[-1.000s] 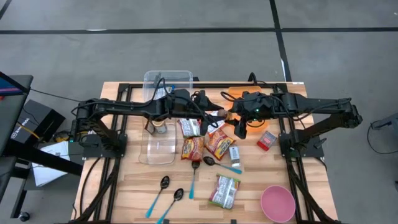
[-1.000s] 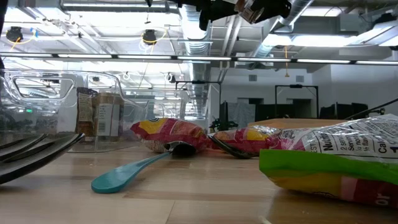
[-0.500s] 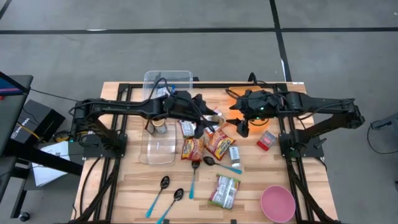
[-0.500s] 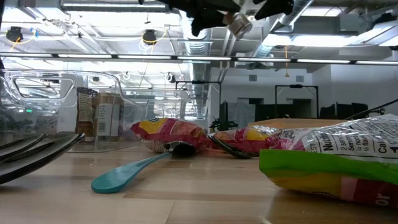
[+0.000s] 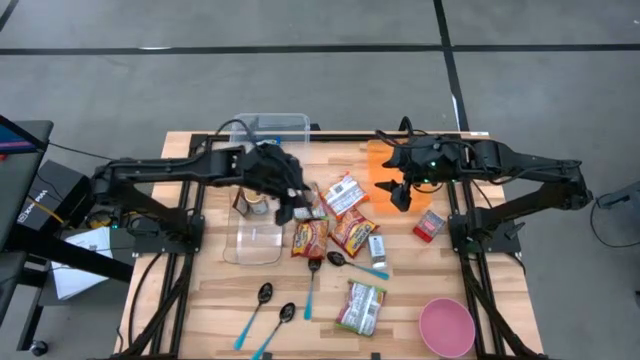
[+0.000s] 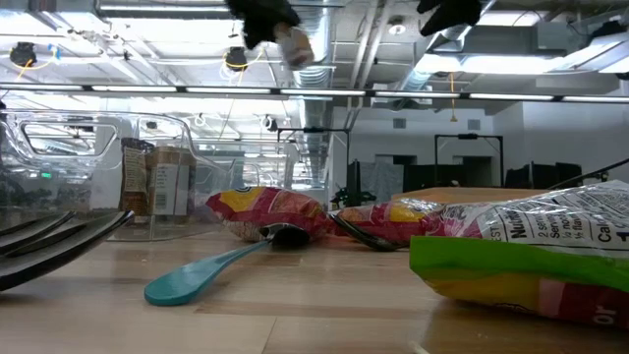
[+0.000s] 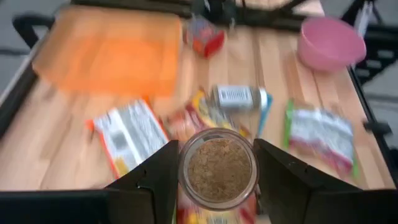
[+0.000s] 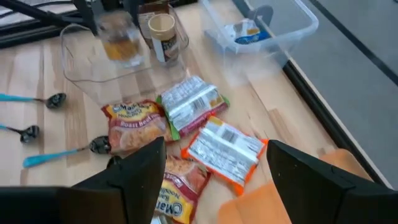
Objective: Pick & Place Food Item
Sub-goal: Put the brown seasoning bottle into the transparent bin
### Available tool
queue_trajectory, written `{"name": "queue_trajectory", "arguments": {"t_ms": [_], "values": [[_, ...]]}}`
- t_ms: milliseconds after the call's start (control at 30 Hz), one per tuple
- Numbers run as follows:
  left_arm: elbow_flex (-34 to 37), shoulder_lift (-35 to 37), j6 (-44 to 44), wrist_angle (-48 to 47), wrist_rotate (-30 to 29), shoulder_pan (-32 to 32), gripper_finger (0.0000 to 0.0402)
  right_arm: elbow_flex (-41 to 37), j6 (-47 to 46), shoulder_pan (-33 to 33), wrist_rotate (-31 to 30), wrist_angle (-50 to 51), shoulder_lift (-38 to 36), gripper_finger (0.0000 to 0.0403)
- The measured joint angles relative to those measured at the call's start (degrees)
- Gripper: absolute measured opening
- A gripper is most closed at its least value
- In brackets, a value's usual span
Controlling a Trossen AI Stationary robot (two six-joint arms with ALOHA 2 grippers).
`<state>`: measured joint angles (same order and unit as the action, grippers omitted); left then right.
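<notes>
- Now a glass jar (image 7: pixel 216 168) of brown powder is clamped between the fingers (image 7: pixel 152 180) of the left gripper (image 5: pixel 290 205), lifted clear above the table (image 5: pixel 200 300).
- At its nine o'clock in the high view, a clear tray (image 5: pixel 252 240) is seen.
- Well apart at three o'clock, the right gripper (image 5: pixel 400 195) is held spread and empty over an orange board (image 5: pixel 378 165).

pink bowl (image 5: pixel 446 327), orange board (image 5: pixel 385 174), teal spoon (image 6: pixel 201 274)
</notes>
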<state>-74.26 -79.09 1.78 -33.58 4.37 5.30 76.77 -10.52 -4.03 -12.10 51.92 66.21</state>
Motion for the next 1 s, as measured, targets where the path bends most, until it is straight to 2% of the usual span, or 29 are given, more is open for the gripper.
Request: {"name": "queue_trajectory", "arguments": {"t_ms": [267, 433, 700, 900, 1000], "values": [[0.0, 7.4, 3.3, -16.6, 0.0, -3.1, 0.0172, 0.0, 0.0, 0.0, 0.0, 2.7, -1.0, 0.0272], [0.0, 10.5, 7.8, -23.4, -1.3, -4.7, 0.0171, 0.0, -0.6, 0.0, 0.0, 2.7, -0.9, 0.0272], [2.3, 12.5, 14.2, -24.6, -4.1, -8.5, 0.0172, 0.0, -1.5, 0.0, 0.0, 2.7, -0.9, 0.0272], [7.7, 12.8, 23.7, -23.8, -4.7, -13.8, 0.0172, 0.0, -2.2, 0.0, 0.0, 3.2, -0.9, 0.0272], [10.5, 12.8, 29.0, -21.9, -8.1, -17.7, 0.0172, 0.0, -2.2, 0.0, 0.0, 3.2, -0.9, 0.0272]]}}
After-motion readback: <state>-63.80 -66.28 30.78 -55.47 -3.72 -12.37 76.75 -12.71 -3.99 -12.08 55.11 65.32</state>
